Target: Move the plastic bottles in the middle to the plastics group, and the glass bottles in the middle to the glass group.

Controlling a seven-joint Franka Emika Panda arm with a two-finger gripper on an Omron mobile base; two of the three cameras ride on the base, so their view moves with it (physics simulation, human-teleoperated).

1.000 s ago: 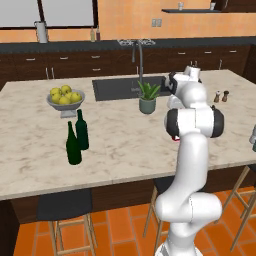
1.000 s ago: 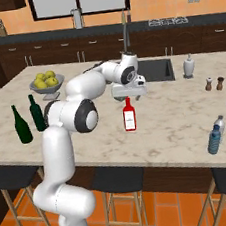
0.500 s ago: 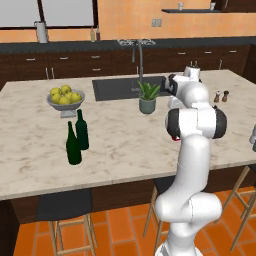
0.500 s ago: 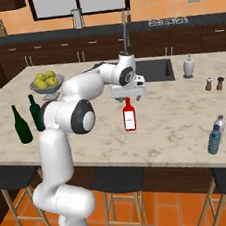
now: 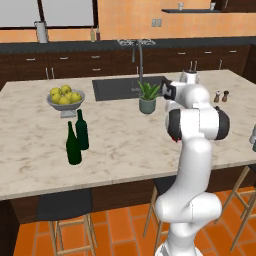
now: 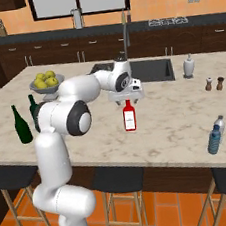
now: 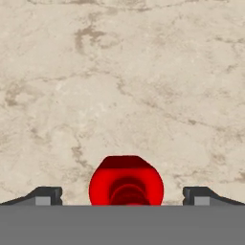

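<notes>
Hovering over the red bottle (image 6: 129,117) mid-counter, the gripper (image 7: 122,196) has its jaws wide apart — descending off-centre could knock the neck and topple it toward 6 o'clock.

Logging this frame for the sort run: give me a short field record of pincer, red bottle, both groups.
pincer: open, fingertips either side of the red bottle's neck, not touching
red bottle: upright on the marble counter, directly under the pincer
glass group: two green wine bottles, upright near the fruit bowl
plastic bottles: at least three, standing at the counter's right end
held: nothing
</notes>
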